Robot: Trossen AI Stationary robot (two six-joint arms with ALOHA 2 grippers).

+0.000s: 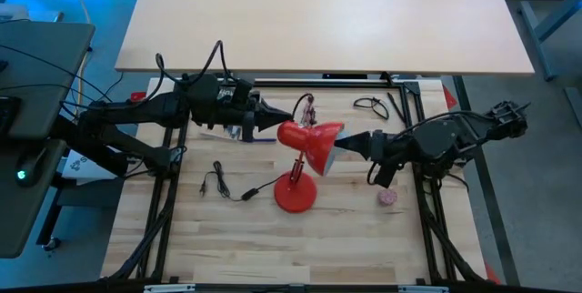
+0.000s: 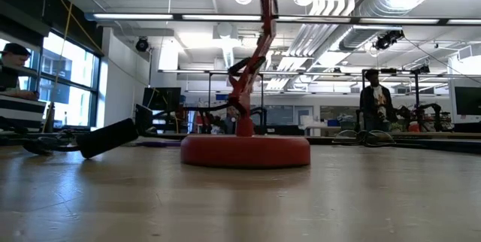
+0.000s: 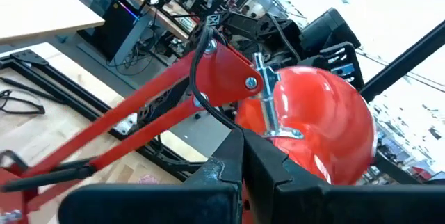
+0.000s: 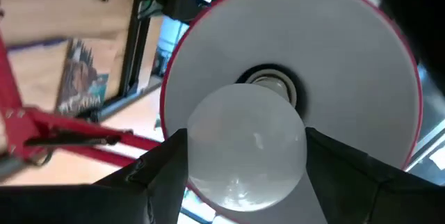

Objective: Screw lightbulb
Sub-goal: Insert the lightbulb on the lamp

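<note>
The red desk lamp stands on its round base (image 1: 296,193), also seen in the low view (image 2: 244,150). Its shade (image 1: 316,145) is tipped, with the opening toward the table's right. The white lightbulb (image 4: 243,144) sits in the shade's white inside (image 4: 348,64), its grey base at the socket (image 4: 268,81). My right gripper (image 1: 353,143) holds the bulb at the shade's mouth. My left gripper (image 1: 275,129) is shut at the shade's closed back end (image 3: 313,113). My left gripper comes level from the table's left and is shut at the back of the red shade (image 3: 278,156), by the metal bracket (image 3: 268,106). Its own fingers (image 3: 222,172) hide the exact place of contact. The lamp stays standing on its base. My right gripper pinches the bulb's round glass (image 4: 243,147) between its two fingers (image 4: 163,165), one on each side. The fingers come level from the table's right, pointing into the shade's mouth. The bulb's base end is at the socket, clear of the table.
A small pink ball (image 1: 389,197) lies right of the lamp base. A black cord with a plug (image 1: 218,184) lies left of it, and the plug also shows in the low view (image 2: 109,137). Loose black wire (image 1: 371,104) lies at the far right. People stand in the room behind.
</note>
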